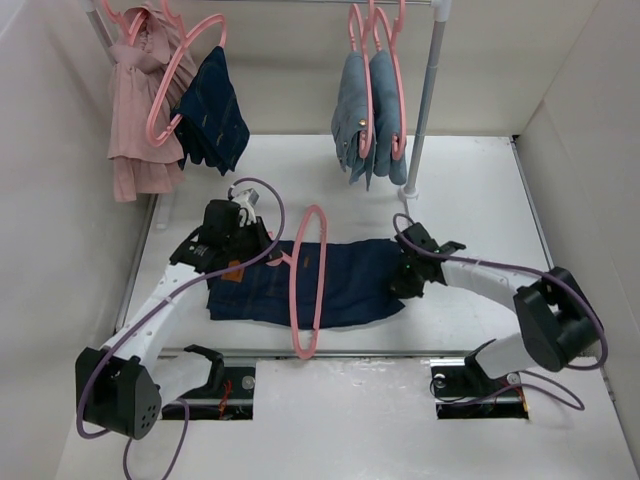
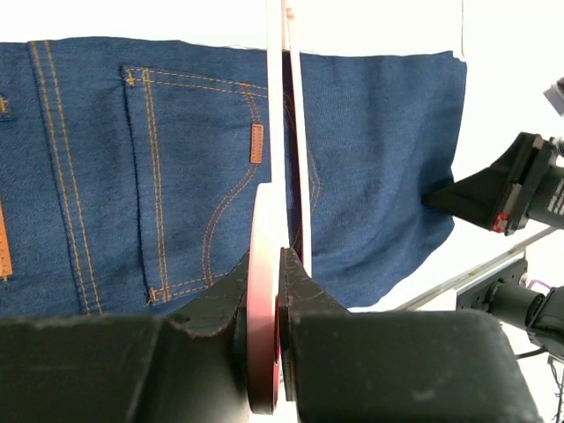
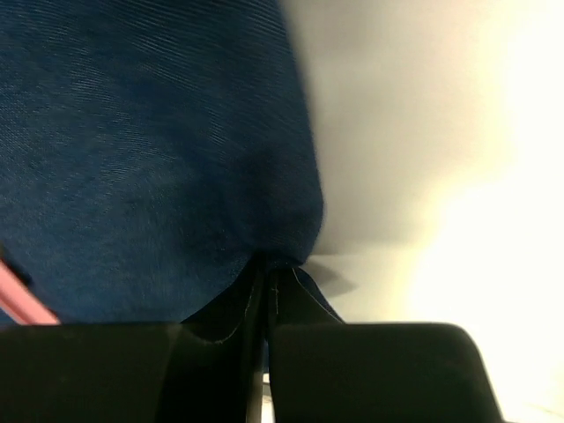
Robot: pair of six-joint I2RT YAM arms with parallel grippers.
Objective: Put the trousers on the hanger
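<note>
Tabletop (image 1: 480, 200), trousers (image 1: 345, 280) between right gripper's (image 3: 266, 286) fingers (image 3: 211, 330)

Both arms reach inward, each with its jaws closed on something.
The left arm (image 1: 160, 300) stretches forward and rightward from its base; the left gripper (image 1: 268, 252) pinches a thin pink plastic hanger (image 1: 318, 232) between black fingers (image 2: 308, 300). The right arm (image 1: 490, 275) bends its elbow outward with the forearm running left; the right gripper (image 1: 402, 283) clamps the edge of dark navy denim trousers (image 1: 350, 285).
</note>
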